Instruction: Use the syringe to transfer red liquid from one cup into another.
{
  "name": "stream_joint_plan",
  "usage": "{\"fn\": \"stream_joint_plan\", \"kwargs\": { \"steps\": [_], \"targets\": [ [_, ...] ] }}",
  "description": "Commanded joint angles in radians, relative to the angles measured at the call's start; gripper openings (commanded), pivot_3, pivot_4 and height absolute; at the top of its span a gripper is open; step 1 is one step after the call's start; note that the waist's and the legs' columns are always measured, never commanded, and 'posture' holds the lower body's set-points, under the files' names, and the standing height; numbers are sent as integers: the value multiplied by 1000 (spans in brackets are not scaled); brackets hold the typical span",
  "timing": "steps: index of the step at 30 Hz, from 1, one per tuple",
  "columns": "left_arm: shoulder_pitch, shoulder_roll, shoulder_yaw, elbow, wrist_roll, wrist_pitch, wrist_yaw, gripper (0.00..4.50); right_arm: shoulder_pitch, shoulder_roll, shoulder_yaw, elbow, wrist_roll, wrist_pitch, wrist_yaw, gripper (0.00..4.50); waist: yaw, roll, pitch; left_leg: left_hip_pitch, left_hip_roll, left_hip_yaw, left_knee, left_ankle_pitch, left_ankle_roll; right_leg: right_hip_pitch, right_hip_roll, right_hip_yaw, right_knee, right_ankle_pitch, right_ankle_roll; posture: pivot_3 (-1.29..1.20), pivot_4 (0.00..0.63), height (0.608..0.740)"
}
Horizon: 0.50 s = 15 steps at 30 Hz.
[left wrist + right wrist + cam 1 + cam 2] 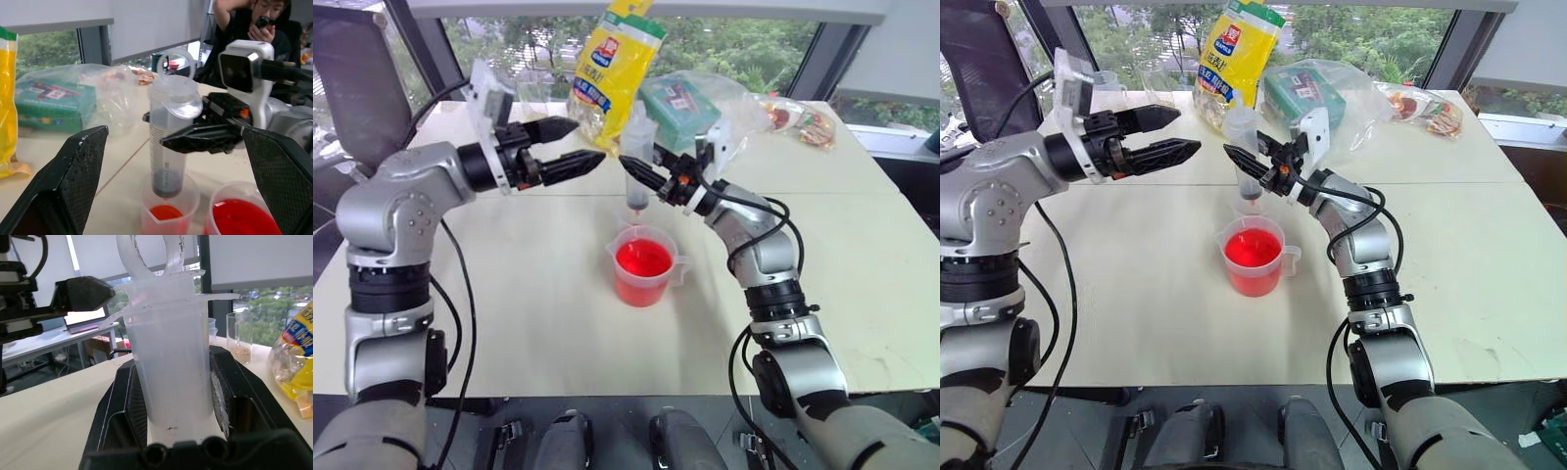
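the syringe (168, 142) stands upright, long axis vertical, tip down in the small clear cup (168, 218), plunger looks pushed nearly all the way in, dark seal low in the barrel. r gripper (641, 174) is clamped on the barrel from the robot's right side, black fingers (134, 406) pressed on both sides of the clear tube. l gripper (570, 147) is released, jaws spread wide w/ nothing between them, hovering level just beside the syringe top on the robot's left, apart from it. so the plunger ring lies to the right of the l gripper and it's the nearer free hand for any plunger work. containers: small cup has a shallow red liquid (165, 212) pool at the bottom, sits just behind the handled beaker, nearly touching. beaker holds much more red, roughly half full. behind on the table (529, 294): yellow snack bag (612, 59), green box in a clear plastic bag (680, 103).
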Motion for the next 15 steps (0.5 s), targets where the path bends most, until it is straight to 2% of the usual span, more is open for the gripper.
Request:
{"fn": "stream_joint_plan", "kwargs": {
  "steps": [1,5,8,10,12,15],
  "targets": [
    [47,6,54,-95,-57,21,39,4482,-47,-32,-21,-87,27,89,-27,1379,-1,0,0,0,0,0,0,0,0,0,0,0,0,0,0,0,150,740],
    [130,10,82,-166,-97,45,80,4482,-158,-130,-47,-173,51,382,-113,1379,-2,0,0,0,0,0,0,0,0,-1,0,0,1,0,0,0,150,740],
    [192,17,86,-212,-114,52,96,4482,-307,-220,-90,-151,73,726,-219,1379,-2,0,0,0,0,0,-1,0,0,-2,0,0,1,0,0,0,150,740],
    [225,8,84,-238,-124,50,113,4482,-367,-287,-78,-113,54,876,-242,1379,-1,0,0,0,0,0,-1,0,0,-2,0,0,1,0,0,0,150,740],
    [246,0,79,-252,-129,44,129,4482,-393,-334,-44,-74,19,970,-266,1379,3,-1,0,0,0,-1,-2,0,0,-1,-1,0,-1,0,0,0,150,740],
    [268,-24,73,-268,-140,38,160,4482,-347,-414,44,-22,-21,1057,-243,1379,5,-1,-1,0,0,-1,-2,-1,2,1,-2,0,-4,0,-1,0,150,740]
  ]
}}
